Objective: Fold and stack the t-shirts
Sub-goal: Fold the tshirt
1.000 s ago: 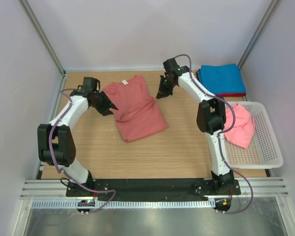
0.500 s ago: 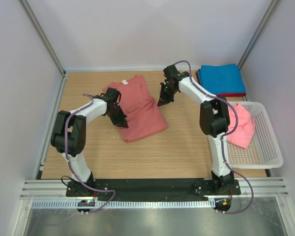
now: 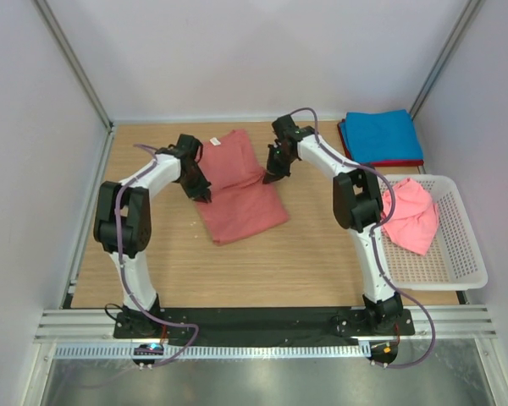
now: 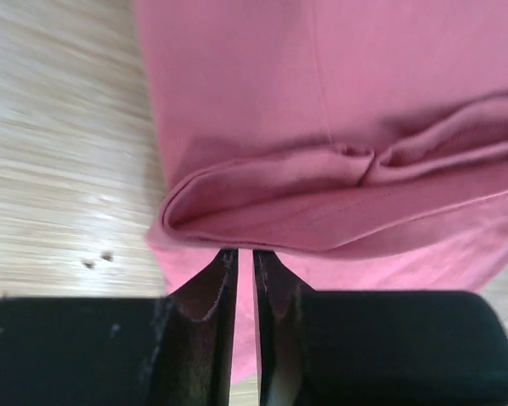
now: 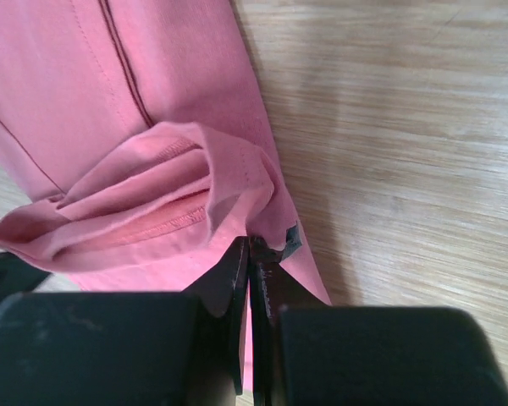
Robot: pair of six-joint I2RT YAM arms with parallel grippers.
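Top external, upper centre: left pincer (image 3: 205,195) and right pincer (image 3: 270,176) each clamp opposite edges of the t-shirt (image 3: 241,205), seemingly to fold it.

The tabletop (image 3: 322,254) is pale wood grain, smooth, with a faint sheen in the wrist views. The t-shirt (image 3: 241,190) is soft, matt salmon-red knit cloth with stitched hems. The left hand (image 4: 244,258) and right hand (image 5: 250,245) look like matt black plastic, a little scuffed. At upper right the folded blue cloth (image 3: 381,135) is matt. The basket (image 3: 470,254) at the right edge is white perforated plastic and holds matt pink cloth (image 3: 411,216). A dull brushed metal sheet (image 3: 254,381) spans the bottom of the frame.
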